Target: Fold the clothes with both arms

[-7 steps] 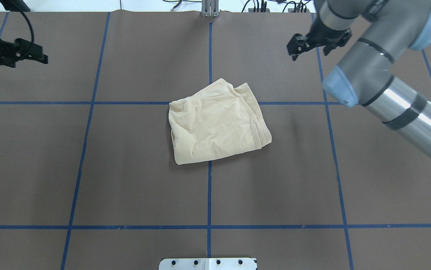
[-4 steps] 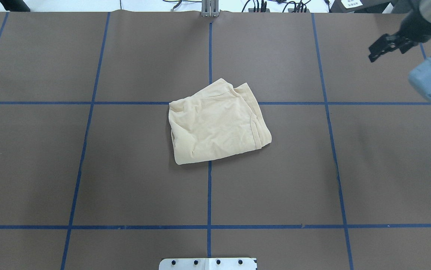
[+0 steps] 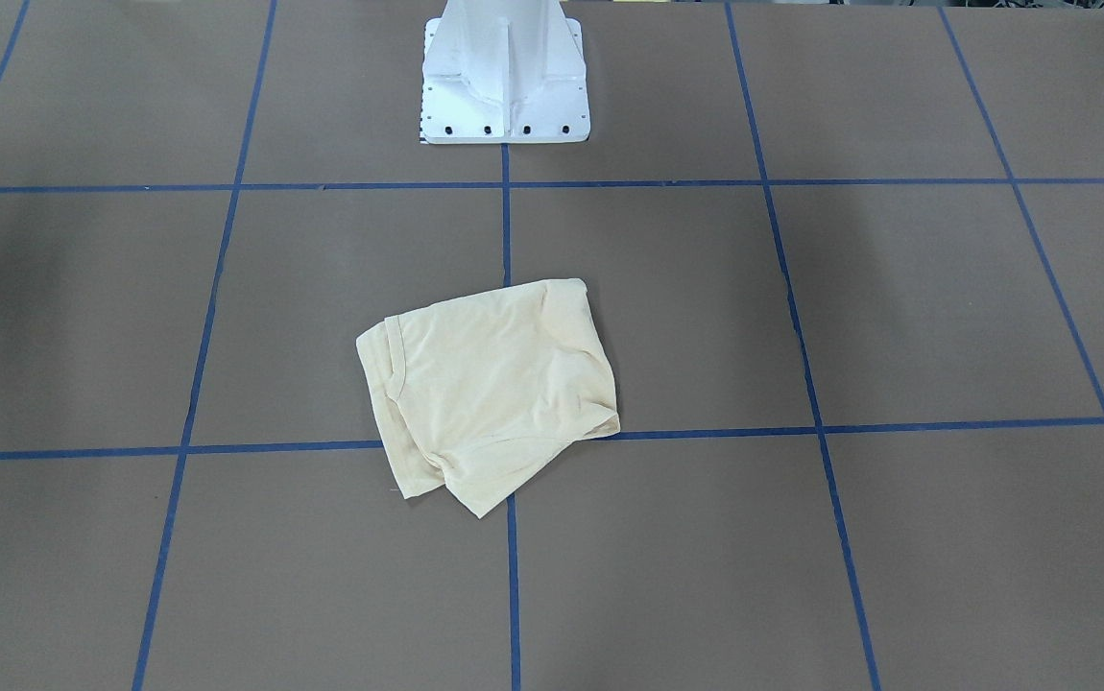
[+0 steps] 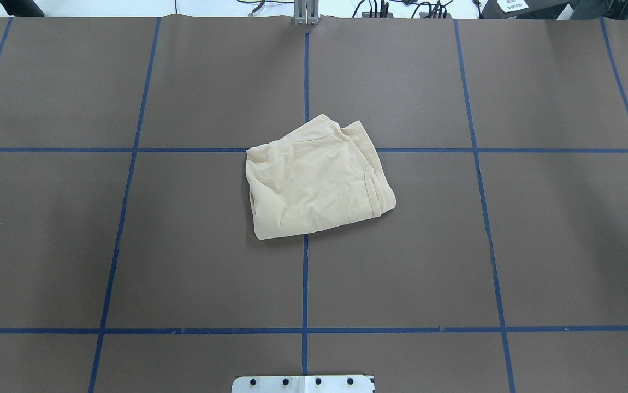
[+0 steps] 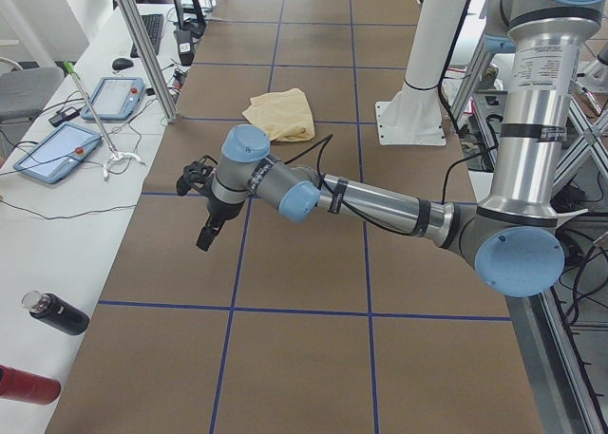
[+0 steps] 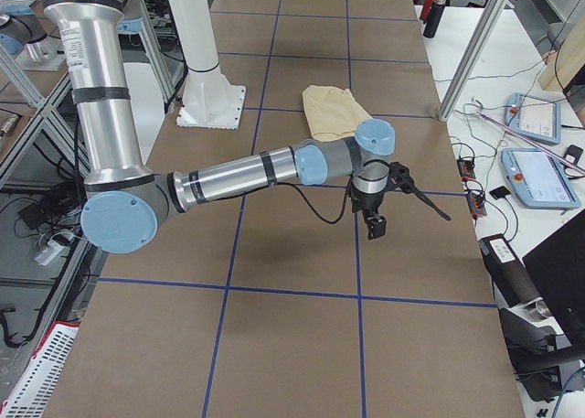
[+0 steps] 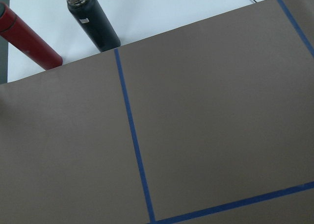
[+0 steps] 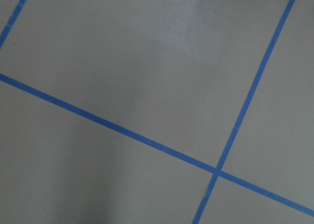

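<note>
Brown paper gridded with blue tape is covering the table point(image 4: 128, 245), and the cream shirt point(image 4: 314, 183) is lying at its middle as a wrinkly, roughly square folded bundle. It's looking thin, light and floppy, so I'm guessing pinching the stitched hem edge point(image 4: 375, 192) or a corner is the way to go. Left gripper point(image 5: 206, 227) and right gripper point(image 6: 373, 224) are hanging well apart from the cloth, and I can't tell if their fingers are apart or together.

The left arm point(image 5: 380, 202) and the right arm point(image 6: 228, 177) each reach out nearly level, the left gripper point(image 5: 206, 227) and right gripper point(image 6: 373, 222) hanging downward, their opening impossible to judge.
</note>
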You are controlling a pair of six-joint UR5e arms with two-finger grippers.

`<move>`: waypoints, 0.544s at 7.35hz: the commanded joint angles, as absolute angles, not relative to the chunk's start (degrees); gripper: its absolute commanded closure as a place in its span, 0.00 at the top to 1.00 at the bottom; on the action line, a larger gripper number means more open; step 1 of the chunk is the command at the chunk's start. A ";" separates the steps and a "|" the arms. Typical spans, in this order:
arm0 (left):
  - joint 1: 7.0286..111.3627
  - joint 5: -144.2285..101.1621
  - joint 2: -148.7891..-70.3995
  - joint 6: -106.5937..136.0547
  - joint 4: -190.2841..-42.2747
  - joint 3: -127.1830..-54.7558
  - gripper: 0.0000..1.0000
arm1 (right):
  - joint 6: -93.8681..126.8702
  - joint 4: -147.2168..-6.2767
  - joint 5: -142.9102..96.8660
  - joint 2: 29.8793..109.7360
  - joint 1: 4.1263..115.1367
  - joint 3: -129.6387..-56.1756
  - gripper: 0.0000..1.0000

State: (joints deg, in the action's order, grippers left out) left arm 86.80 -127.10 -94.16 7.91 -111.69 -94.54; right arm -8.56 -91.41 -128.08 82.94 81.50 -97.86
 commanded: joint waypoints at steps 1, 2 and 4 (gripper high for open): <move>87.80 -128.59 -94.05 6.94 -111.89 -90.45 0.99 | -10.98 -91.32 -127.44 85.16 82.35 -94.25 1.00; 87.89 -128.32 -93.43 6.25 -111.71 -89.05 0.99 | -11.07 -91.23 -127.62 85.08 83.48 -91.52 1.00; 89.11 -128.06 -92.81 -3.38 -107.35 -88.68 0.99 | -11.16 -91.32 -123.95 85.87 86.03 -91.32 1.00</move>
State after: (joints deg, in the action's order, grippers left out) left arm 88.26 -128.22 -93.12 1.91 -110.52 -89.12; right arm -11.07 -91.30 -126.17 85.40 84.48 -91.83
